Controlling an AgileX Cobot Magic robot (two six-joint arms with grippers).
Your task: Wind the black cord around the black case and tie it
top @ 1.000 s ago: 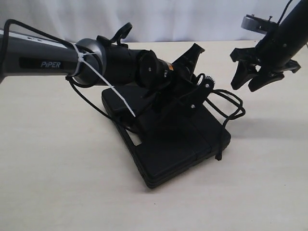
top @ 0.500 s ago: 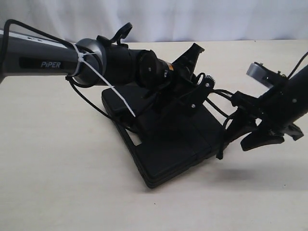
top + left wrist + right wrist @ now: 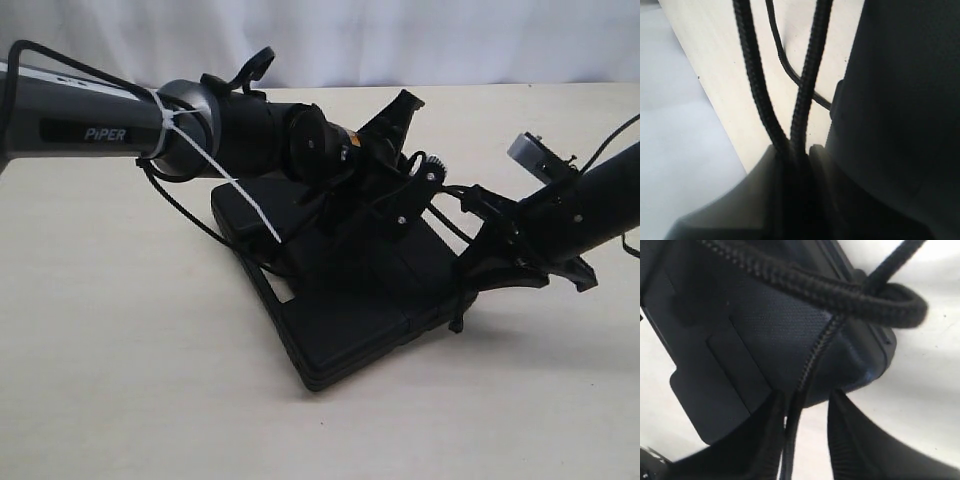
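The black case (image 3: 350,325) lies flat on the pale table (image 3: 120,380) in the middle of the exterior view, its far half hidden by the left arm. The black cord (image 3: 840,292) loops over its right corner. The left gripper (image 3: 795,152) is pressed together on two cord strands. The right gripper (image 3: 807,399), centre right at that corner, is spread, with one strand loose between its fingers. A white curtain (image 3: 400,40) fills the top.

Exterior view: the left arm (image 3: 240,135) hides the far half of the black case (image 3: 350,330), and the black parts there blend together. Left wrist view: the case is a blurred dark mass cut off by the frame, and both black cord (image 3: 807,85) strands run out of frame. Right wrist view: the cord's ends lie outside the frame.
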